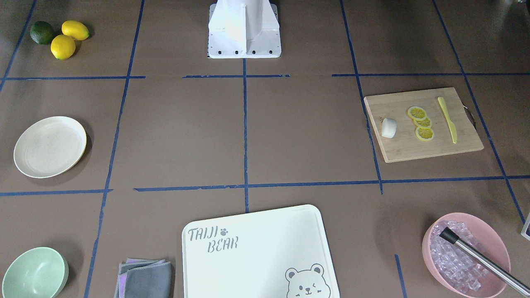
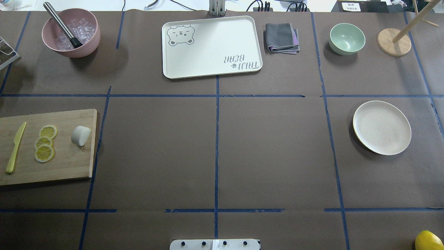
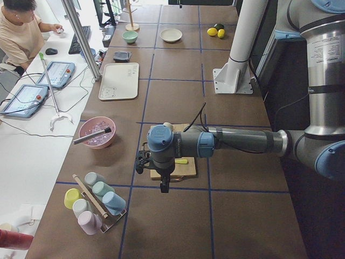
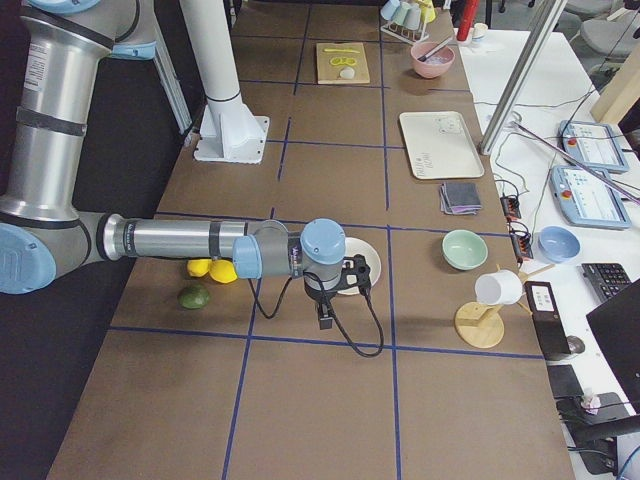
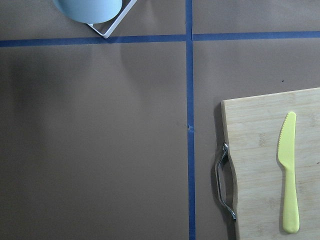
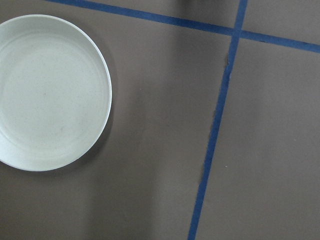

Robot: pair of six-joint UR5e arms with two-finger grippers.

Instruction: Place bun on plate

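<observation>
The small white bun [image 1: 389,128] [image 2: 80,135] lies on the right end of a wooden cutting board [image 2: 66,163], beside three lemon slices [image 2: 44,143]. At the far side of the table sits the cream-white plate [image 1: 50,146] [image 2: 382,127] [image 6: 50,92], with nothing on it. My left gripper [image 3: 143,161] hangs above the cutting board's outer end and appears only in the exterior left view. My right gripper [image 4: 357,273] hovers over the plate's edge and appears only in the exterior right view. I cannot tell whether either one is open or shut.
A yellow plastic knife [image 5: 288,175] rests on the board. A bear-printed white board [image 2: 211,47], grey cloth [image 2: 281,37], mint-green bowl [image 2: 347,38] and pink bowl of ice [image 2: 71,33] line the far edge. Lemons and a lime [image 1: 62,35] sit near the plate. A person sits at the side desk.
</observation>
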